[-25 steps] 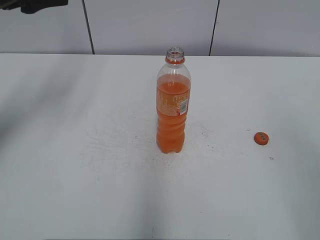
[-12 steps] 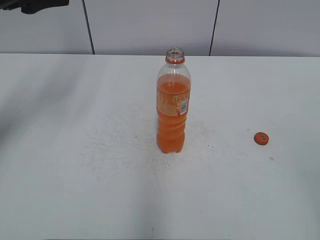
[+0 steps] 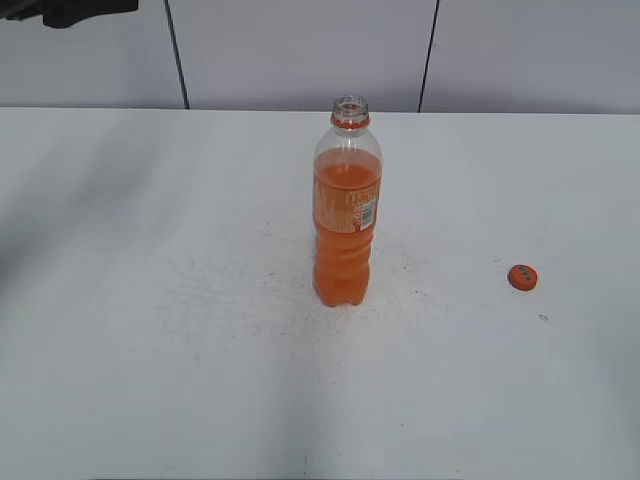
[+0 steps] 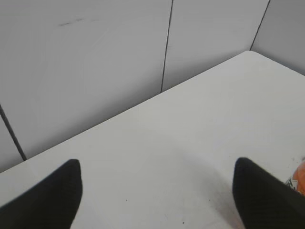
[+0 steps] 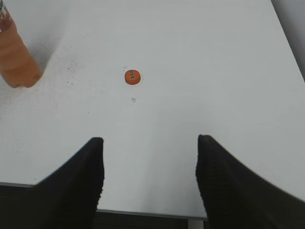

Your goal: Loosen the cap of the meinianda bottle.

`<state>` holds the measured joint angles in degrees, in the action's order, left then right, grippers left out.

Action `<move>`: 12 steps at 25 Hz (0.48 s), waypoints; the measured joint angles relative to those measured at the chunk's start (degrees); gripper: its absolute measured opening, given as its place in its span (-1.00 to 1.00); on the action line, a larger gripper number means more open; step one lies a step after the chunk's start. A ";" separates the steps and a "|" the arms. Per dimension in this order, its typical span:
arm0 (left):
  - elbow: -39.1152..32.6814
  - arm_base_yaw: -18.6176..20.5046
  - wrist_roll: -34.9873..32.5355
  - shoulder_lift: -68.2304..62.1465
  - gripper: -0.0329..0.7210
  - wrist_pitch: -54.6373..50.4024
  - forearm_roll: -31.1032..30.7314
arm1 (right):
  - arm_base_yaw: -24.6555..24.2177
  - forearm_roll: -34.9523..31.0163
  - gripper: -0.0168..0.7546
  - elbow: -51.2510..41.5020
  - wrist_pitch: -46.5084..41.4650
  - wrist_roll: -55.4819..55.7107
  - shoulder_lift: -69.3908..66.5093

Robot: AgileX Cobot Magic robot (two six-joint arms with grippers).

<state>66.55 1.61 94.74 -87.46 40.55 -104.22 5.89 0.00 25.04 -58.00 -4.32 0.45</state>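
The meinianda bottle (image 3: 347,215) stands upright mid-table with its mouth open and no cap on it; its base also shows at the left edge of the right wrist view (image 5: 16,59), and a sliver of it at the right edge of the left wrist view (image 4: 300,177). The orange cap (image 3: 522,277) lies on the table to the bottle's right, also in the right wrist view (image 5: 132,77). My right gripper (image 5: 150,143) is open and empty above the table's near edge, well short of the cap. My left gripper (image 4: 157,167) is open and empty, facing the back wall.
The white table (image 3: 150,300) ends at a grey panelled wall (image 3: 300,50). A dark piece of the left arm (image 3: 70,10) shows at the top left corner. The table's front edge (image 5: 143,212) lies under the right gripper.
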 joint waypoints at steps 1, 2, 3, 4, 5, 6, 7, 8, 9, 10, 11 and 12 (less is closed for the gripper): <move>0.00 0.00 0.00 0.00 0.64 0.00 0.00 | 0.00 0.00 0.24 0.00 0.00 0.04 0.00; 0.00 0.00 0.00 0.00 0.64 0.00 0.00 | 0.00 0.00 0.24 0.00 0.00 0.04 0.00; 0.00 0.00 0.00 0.00 0.64 0.00 0.00 | 0.00 0.00 0.24 0.00 0.00 0.04 0.00; 0.00 0.00 0.00 0.00 0.64 0.00 0.00 | 0.00 0.00 0.24 0.00 0.00 0.04 0.00; 0.00 0.00 0.00 0.00 0.64 0.00 0.00 | 0.00 0.00 0.24 0.00 0.00 0.04 0.00; 0.00 0.00 0.00 0.00 0.64 0.00 0.00 | 0.00 0.00 0.24 0.00 0.00 0.04 0.00; 0.00 0.00 0.00 0.00 0.64 0.00 0.00 | 0.00 0.00 0.24 0.00 0.00 0.04 0.00; 0.00 0.00 0.00 0.00 0.64 0.00 0.00 | 0.00 0.00 0.24 0.00 0.00 0.04 0.00; 0.00 0.00 0.00 0.00 0.64 -0.08 0.00 | 0.00 0.00 0.24 0.00 0.00 0.04 0.00; 0.00 0.00 0.00 0.00 0.64 -0.13 0.00 | 0.00 0.00 0.24 0.00 0.00 0.04 0.00; 0.00 0.00 0.00 0.00 0.64 -0.13 0.00 | 0.00 0.00 0.24 0.00 0.00 0.04 0.00; 0.00 0.00 0.00 0.00 0.64 -0.13 0.00 | 0.00 0.00 0.24 0.00 0.00 0.04 0.00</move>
<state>66.55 1.61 94.74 -87.46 40.42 -104.22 5.89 0.00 25.04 -58.00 -4.28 0.45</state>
